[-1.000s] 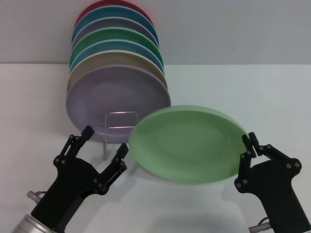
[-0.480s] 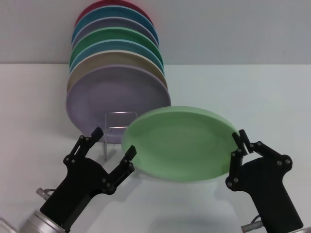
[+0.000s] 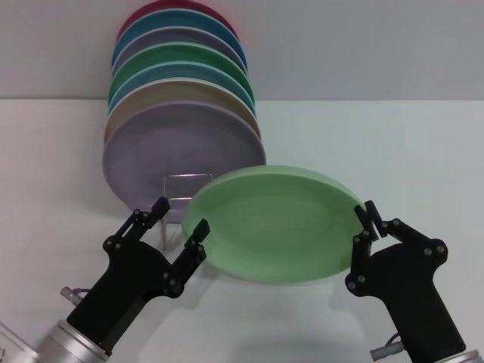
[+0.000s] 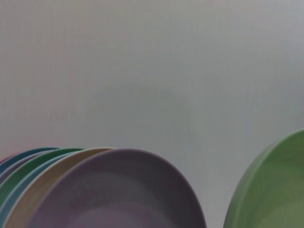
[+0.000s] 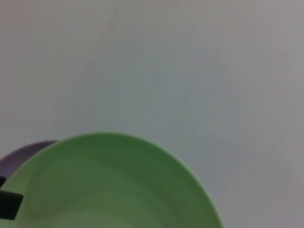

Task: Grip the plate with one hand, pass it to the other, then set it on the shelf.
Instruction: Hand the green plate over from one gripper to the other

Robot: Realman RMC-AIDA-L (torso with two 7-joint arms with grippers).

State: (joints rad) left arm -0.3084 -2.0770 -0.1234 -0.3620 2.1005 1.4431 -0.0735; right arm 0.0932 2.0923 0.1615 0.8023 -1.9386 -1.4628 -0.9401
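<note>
The light pastel-green plate (image 3: 276, 224) hangs above the table in the middle of the head view, tilted toward me. My right gripper (image 3: 365, 226) is shut on its right rim and holds it up. My left gripper (image 3: 179, 219) is open at the plate's left rim, with one finger (image 3: 195, 240) at the rim's edge and the other finger (image 3: 148, 214) clear of it. The plate also shows in the lower part of the right wrist view (image 5: 109, 185) and at the edge of the left wrist view (image 4: 273, 190). The silver wire rack (image 3: 181, 193) stands behind, its front loop showing below the lilac plate.
Several coloured plates stand upright in a row on the rack, the lilac plate (image 3: 178, 151) frontmost, a darker green plate (image 3: 185, 57) farther back. The white table (image 3: 393, 144) extends to the right and front. A plain wall is behind.
My right gripper has carried the green plate leftward. My left gripper has moved right, so its open fingers now reach the plate's left rim.
</note>
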